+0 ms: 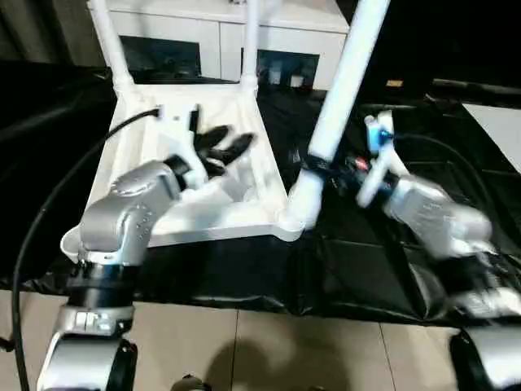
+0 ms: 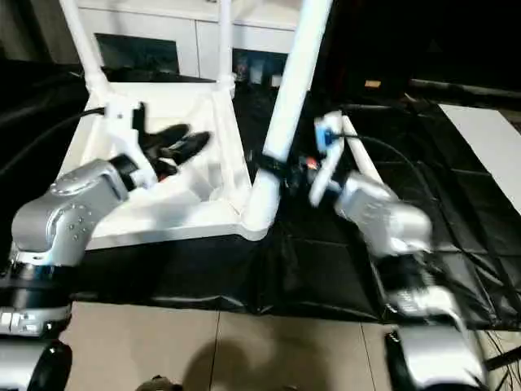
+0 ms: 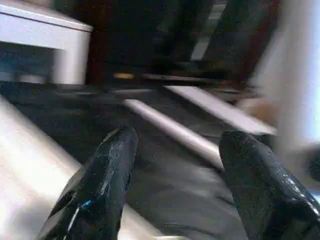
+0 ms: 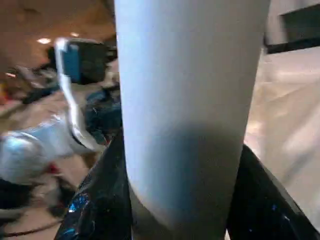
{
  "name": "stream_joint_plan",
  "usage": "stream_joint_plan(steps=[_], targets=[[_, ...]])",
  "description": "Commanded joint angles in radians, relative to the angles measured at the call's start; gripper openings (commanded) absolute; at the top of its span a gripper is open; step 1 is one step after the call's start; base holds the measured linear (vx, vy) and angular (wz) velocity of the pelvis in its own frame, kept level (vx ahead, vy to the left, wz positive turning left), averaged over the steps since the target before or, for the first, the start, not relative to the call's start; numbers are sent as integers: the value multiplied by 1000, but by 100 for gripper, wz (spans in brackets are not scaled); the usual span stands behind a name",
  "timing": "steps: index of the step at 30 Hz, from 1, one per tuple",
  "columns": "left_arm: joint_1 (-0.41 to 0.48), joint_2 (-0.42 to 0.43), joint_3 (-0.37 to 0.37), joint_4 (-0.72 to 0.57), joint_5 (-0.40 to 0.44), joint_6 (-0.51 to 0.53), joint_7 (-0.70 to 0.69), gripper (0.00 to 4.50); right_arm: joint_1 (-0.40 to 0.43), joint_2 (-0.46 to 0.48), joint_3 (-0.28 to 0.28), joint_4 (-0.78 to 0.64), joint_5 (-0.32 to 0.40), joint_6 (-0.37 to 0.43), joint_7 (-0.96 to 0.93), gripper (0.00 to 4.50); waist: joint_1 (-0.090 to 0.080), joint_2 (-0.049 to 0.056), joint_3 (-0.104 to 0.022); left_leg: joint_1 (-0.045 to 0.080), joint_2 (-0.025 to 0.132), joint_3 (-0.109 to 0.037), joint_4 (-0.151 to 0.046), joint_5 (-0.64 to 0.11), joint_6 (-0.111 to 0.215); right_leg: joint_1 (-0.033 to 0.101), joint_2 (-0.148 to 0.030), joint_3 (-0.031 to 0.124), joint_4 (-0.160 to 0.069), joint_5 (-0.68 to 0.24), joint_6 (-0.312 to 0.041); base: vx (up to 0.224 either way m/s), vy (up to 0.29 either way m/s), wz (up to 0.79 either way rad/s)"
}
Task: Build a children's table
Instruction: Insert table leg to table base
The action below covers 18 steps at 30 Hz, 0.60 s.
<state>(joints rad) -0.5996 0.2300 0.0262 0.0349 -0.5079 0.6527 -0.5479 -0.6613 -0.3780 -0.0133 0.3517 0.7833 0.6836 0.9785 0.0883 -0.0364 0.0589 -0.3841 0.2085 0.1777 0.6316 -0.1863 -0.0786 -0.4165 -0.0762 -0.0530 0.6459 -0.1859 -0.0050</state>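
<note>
Silver forearms rise from the bottom of the head views. Between the two black fingers (image 4: 95, 200) of the right gripper (image 1: 319, 167) stands a white leg (image 1: 346, 77), pinched low on its shaft, just above the near right corner socket (image 1: 299, 208) of the tabletop (image 1: 155, 138). That leg leans up and away from the gripper. Beside the right gripper, the tabletop lies upside down on the black sheet (image 1: 366, 269), ribbed side up. The left gripper (image 1: 224, 148) hovers over this underside, its fingers (image 3: 100, 185) spread apart with nothing between them. Beyond the left gripper two more legs (image 1: 110, 45) stand upright in the far sockets, and past them a white cabinet (image 1: 220, 32) with glass doors. A loose leg (image 3: 172, 131) lies on the sheet ahead of the left gripper
</note>
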Motion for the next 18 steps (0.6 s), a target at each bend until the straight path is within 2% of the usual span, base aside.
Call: stream_joint_plan(steps=[1, 4, 8, 10, 14, 16, 18], targets=[[-9, -10, -17, -44, -48, 49, -25, 307, -5, -18, -29, -42, 30, 42, 4, 183, 3, 1, -73, 18, 15, 1, -79, -176, -6, 56, -50, 37, -81, -197, -216, 0, 0, 0], [-26, -37, 0, -54, -99, 96, -16, 307, 5, -38, -30, -78, 33, 108, 0, 183, 0, -2, -71, 14, 12, 0, -80, -182, -17, 57, -48, 36, -87, -240, -189, 0, 0, 0], [-37, -46, 24, -74, -168, 153, -32, 307, 12, -47, -32, -96, 39, 142, -20, 183, 0, -2, -71, 13, 10, -2, -80, -179, -21, 55, -48, 35, -92, -270, -164, 0, 0, 0], [-37, -49, 42, -89, -201, 181, -40, 324, 15, -49, -37, -110, 44, 158, -30, 183, 0, -1, -71, 16, 11, -1, -80, -186, -22, 52, -47, 35, -94, -278, -161, 0, 0, 0], [-41, -54, 73, -84, -230, 204, -19, 344, 21, -50, -37, -126, 38, 172, -33, 183, 0, -1, -72, 13, 12, -2, -81, -169, -23, 54, -45, 34, -90, -238, -171, 0, 0, 0], [-48, -56, 95, -78, -252, 209, -9, 378, 23, -52, -36, -132, 34, 178, -31, 183, 1, 0, -72, 13, 11, -2, -81, -164, -21, 55, -46, 34, -89, -225, -175, 0, 0, 0], [-60, -65, 126, -67, -285, 219, 4, 382, 25, -52, -37, -134, 33, 182, -32, 183, 1, 0, -73, 12, 10, -2, -80, -161, -22, 57, -45, 34, -89, -217, -176, 0, 0, 0]])
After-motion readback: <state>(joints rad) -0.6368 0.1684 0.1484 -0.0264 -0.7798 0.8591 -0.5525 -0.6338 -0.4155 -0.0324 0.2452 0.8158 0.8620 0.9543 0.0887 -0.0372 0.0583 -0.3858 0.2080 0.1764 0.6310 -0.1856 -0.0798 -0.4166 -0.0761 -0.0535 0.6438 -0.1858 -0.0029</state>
